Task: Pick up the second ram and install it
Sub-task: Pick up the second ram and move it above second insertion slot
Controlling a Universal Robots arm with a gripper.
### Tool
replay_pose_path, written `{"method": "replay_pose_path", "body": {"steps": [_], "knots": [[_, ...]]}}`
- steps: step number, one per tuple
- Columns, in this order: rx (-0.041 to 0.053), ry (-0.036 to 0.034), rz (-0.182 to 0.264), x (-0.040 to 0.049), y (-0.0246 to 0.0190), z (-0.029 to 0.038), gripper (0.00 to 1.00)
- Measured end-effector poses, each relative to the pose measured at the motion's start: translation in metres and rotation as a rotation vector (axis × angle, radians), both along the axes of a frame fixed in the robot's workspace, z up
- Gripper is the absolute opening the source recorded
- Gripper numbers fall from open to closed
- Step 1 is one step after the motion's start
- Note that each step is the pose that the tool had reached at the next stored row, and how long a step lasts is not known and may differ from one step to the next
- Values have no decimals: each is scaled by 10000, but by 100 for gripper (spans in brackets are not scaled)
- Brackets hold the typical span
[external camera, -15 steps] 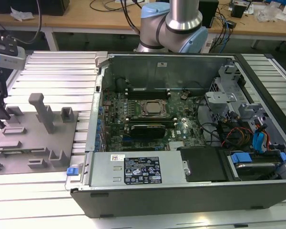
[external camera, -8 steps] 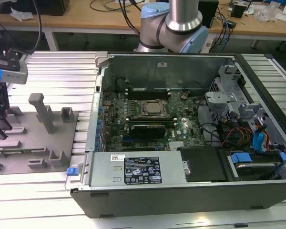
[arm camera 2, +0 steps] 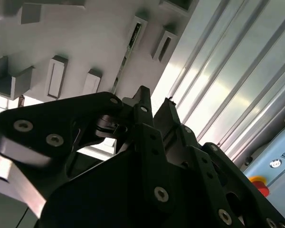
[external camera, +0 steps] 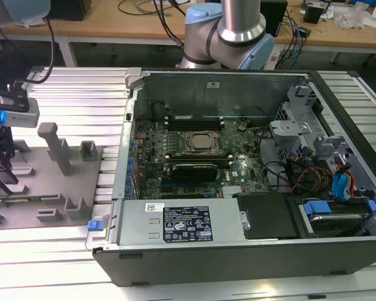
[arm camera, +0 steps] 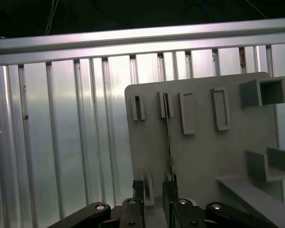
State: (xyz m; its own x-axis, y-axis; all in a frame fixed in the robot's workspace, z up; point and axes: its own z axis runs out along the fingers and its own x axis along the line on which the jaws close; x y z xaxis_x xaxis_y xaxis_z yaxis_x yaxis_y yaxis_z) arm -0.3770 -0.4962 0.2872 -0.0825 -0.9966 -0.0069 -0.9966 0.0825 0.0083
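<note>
Second ram (arm camera: 169,137), a slim, flat, dark green-black memory stick, is seen standing on its long edge on the matte grey plastic tray (arm camera: 209,156). It is held upright by small slotted rectangular pegs at its ends, and in both wrist views it appears only as a thin dark line (arm camera 2: 126,59). The black metal gripper (arm camera: 153,187), built of angular linked plates with round screw heads, is placed above the tray at the near end of the stick. Its 2 fingers (arm camera: 138,192) are parted by a narrow gap and nothing is held between them. The end of the stick lies just beside 1 fingertip; whether they touch cannot be told.

In the exterior view, the gripper (external camera: 3,179) is found at the exterior view's left, over the tray (external camera: 50,188), which carries several blocky pegs and 1 taller post. The tray is laid on a ribbed, shiny aluminium table (external camera: 81,94). To the exterior view's right, well apart from the gripper, an open black computer case (external camera: 207,94) is lying on its side, with the green board inside uncovered.
</note>
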Motion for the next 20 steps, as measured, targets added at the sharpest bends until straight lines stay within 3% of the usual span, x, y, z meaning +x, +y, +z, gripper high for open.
{"method": "replay_pose_path", "body": {"steps": [4, 7, 11, 13, 15, 17, 20], "knots": [[2, -1, 22, 1, -2, -92, 30], [0, -1, 736, 0, 8, -172, 30], [1, -2, 757, -25, 136, -286, 30], [-2, -2, 757, -40, 158, -335, 30], [-6, 0, 757, -83, 177, -433, 30], [-6, -2, 757, -113, 181, -475, 30], [-11, -1, 753, -146, 199, -597, 30]]}}
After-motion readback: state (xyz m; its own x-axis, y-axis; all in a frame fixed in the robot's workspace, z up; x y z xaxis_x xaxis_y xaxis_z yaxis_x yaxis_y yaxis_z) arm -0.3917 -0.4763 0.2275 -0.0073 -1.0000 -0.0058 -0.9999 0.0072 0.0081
